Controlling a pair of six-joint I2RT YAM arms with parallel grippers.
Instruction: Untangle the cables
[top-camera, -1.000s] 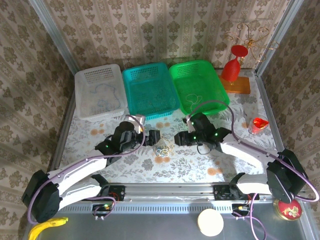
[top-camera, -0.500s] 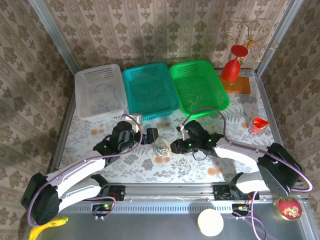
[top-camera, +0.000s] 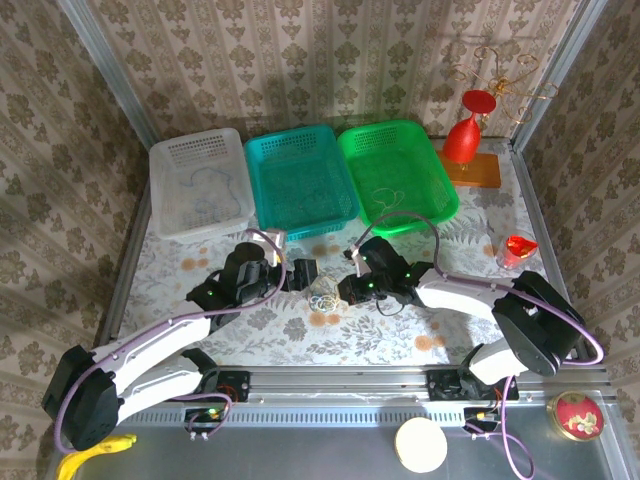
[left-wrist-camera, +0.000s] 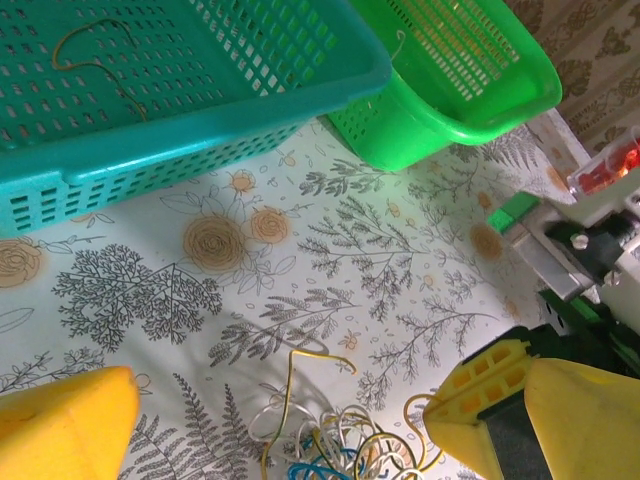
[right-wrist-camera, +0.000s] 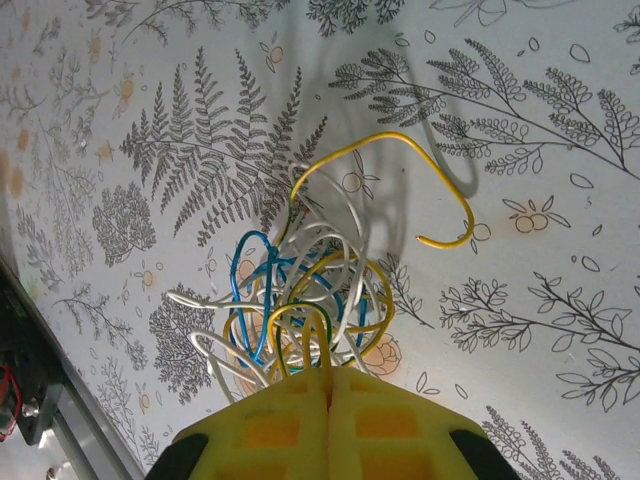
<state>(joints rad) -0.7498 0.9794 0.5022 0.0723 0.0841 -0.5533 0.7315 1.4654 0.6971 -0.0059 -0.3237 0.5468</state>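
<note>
1. Top view: we've got the cables (top-camera: 322, 293) as one small knot in the middle of the worktop (top-camera: 300, 335). The left hand (top-camera: 303, 273) sits just off the knot's 10 o'clock. The right hand (top-camera: 345, 290) is pressed up against its 3 o'clock. Toward 12 o'clock there's a row of three: white basket (top-camera: 165, 160), teal basket (top-camera: 305, 225) and green basket (top-camera: 410, 218), side by side.

2. Left wrist view: the left hand (left-wrist-camera: 285, 395) is spread wide, one yellow finger (left-wrist-camera: 60, 430) at 8 o'clock and the other at 4 o'clock, gripping nothing. The cables (left-wrist-camera: 330, 445) poke in at 6 o'clock between the fingers, with yellow, white and a bit of blue showing. We can't tell if either finger touches them. The teal basket (left-wrist-camera: 200, 110) fills 11 o'clock and the green basket (left-wrist-camera: 420, 120) sits at 1 o'clock.

3. Right wrist view: the right hand (right-wrist-camera: 330, 400) is at 6 o'clock with its yellow pads squeezed together, and a yellow-green loop of the cables (right-wrist-camera: 300, 290) runs right in between them, so it's pinching the knot. The rest fans out toward 12 o'clock over the flowery worktop (right-wrist-camera: 520, 120), and one yellow end hooks off toward 2 o'clock.
</note>
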